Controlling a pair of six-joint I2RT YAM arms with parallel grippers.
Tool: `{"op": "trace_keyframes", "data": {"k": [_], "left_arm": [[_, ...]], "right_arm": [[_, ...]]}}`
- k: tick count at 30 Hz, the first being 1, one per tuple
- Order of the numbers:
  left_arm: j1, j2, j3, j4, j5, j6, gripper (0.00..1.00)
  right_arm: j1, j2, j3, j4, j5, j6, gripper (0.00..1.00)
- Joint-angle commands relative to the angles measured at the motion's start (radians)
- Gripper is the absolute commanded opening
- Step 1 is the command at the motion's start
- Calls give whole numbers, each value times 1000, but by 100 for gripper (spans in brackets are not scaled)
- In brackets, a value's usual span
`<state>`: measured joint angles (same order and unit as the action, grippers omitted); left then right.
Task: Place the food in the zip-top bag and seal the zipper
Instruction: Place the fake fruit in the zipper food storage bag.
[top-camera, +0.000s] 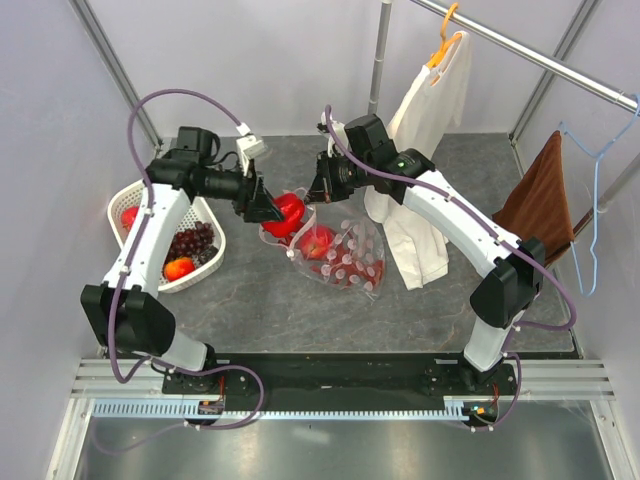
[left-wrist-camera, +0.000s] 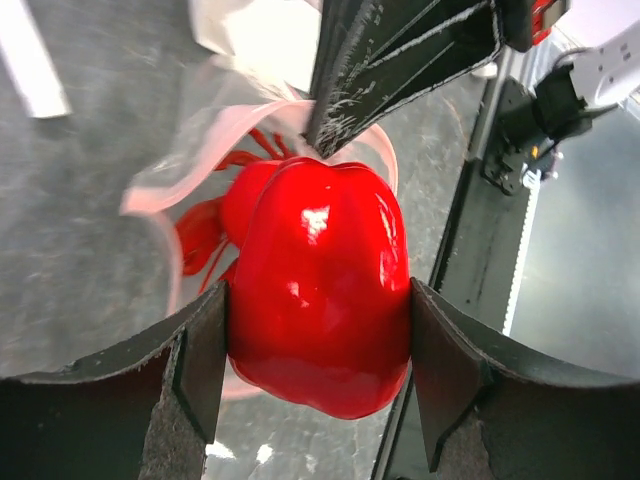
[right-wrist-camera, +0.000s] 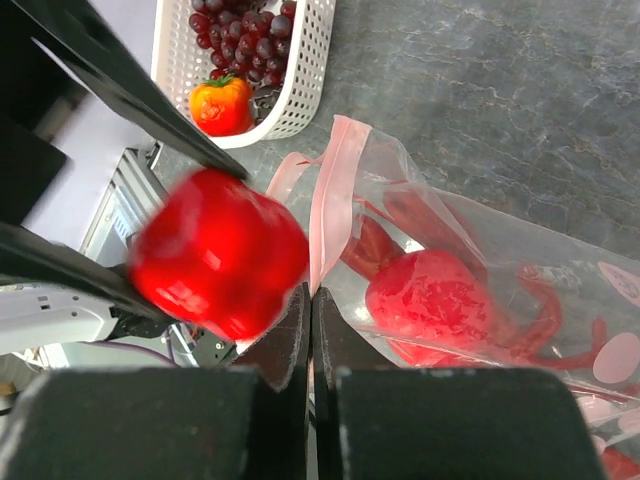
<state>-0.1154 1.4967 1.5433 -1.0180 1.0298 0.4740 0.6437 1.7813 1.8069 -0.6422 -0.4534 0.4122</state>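
Note:
My left gripper (left-wrist-camera: 318, 300) is shut on a glossy red toy fruit (left-wrist-camera: 318, 285), one piece of the food, and holds it just above the mouth of the zip-top bag (top-camera: 345, 258). My right gripper (right-wrist-camera: 311, 300) is shut on the pink zipper (right-wrist-camera: 335, 190) and lifts that edge of the bag. In the right wrist view the red toy fruit (right-wrist-camera: 215, 250) hangs blurred to the left of the strip. Inside the clear bag lie a red apple (right-wrist-camera: 430, 300) and a red toy lobster (right-wrist-camera: 540, 310). The bag's far end rests on the table.
A white mesh basket (top-camera: 215, 262) at the left holds dark grapes (top-camera: 192, 241), an orange (top-camera: 180, 267) and a red piece (top-camera: 128, 216). A cream shirt (top-camera: 425, 150) hangs on a rail behind the bag, and a brown cloth (top-camera: 540, 200) hangs at the right.

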Motion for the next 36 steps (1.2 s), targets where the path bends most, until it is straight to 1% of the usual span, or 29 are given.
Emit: {"op": "trace_keyframes", "data": {"k": [1,2,7,8,9,10,11,12,13,14,16,17,18,19,20,21,22,23,24,25,26,27,29,30,31,33,34,36], "left_arm": [[-82,-9,-63,143,-91,-118,14],[-90,-10,-89,169,-106,-132,14],[-104,-3,-130,363,-247,-320,15],[-107,-3,-135,386,-263,-343,15],[-118,-3,-140,415,-280,-398,15],[-124,-4,-155,468,-280,-428,15],[-128,-9,-167,505,-280,-502,21],[-142,-24,-182,539,-277,-533,27],[-153,-32,-205,586,-269,-557,35],[-164,-38,-216,602,-258,-583,48],[-182,-62,-235,611,-211,-589,59],[-179,-73,-241,601,-217,-597,72],[-167,-99,-242,578,-227,-589,77],[-155,-110,-238,550,-224,-578,79],[-136,-124,-235,491,-212,-565,82],[-75,-136,-233,464,-192,-560,84],[-38,-168,-229,438,-147,-551,87],[1,-180,-224,380,-126,-517,99],[85,-194,-218,349,-84,-488,100],[112,-211,-198,310,-77,-450,100],[159,-234,-190,277,-83,-377,100],[193,-243,-184,200,-132,-342,100],[209,-259,-195,135,-177,-267,97],[209,-265,-210,90,-189,-247,94],[209,-273,-257,84,-191,-241,88],[206,-296,-305,88,-188,-255,86],[204,-299,-342,111,-186,-270,84],[198,-286,-368,145,-191,-319,82]], "right_arm": [[-4,-48,2,50,-44,17,0],[-4,-49,0,49,-45,17,0],[-4,-51,-12,58,-79,17,0],[-4,-51,-14,59,-83,17,0],[-4,-51,-14,61,-87,19,0],[-4,-51,-14,65,-96,17,0],[-4,-49,-14,67,-100,20,0],[-4,-49,-15,68,-102,22,0],[-4,-49,-14,73,-103,23,0],[-4,-48,-14,73,-108,27,0],[-4,-49,-14,75,-111,23,0],[-4,-51,-12,75,-113,25,0],[-4,-52,-12,76,-111,25,0],[-4,-54,-14,76,-111,25,0],[-4,-59,-15,73,-111,25,0],[-3,-60,-18,75,-111,25,0],[-6,-62,-21,73,-111,23,0],[-6,-65,-23,73,-113,23,0],[-6,-66,-23,73,-113,25,0],[-9,-69,-24,73,-114,25,0],[-10,-69,-23,75,-114,23,0],[-12,-69,-23,76,-117,25,0],[-15,-68,-20,75,-116,28,0],[-13,-69,-15,76,-116,27,0],[-16,-69,-12,78,-116,30,0],[-18,-69,-9,76,-116,30,0],[-18,-71,-8,78,-116,28,0],[-18,-74,-9,79,-116,28,0]]}}
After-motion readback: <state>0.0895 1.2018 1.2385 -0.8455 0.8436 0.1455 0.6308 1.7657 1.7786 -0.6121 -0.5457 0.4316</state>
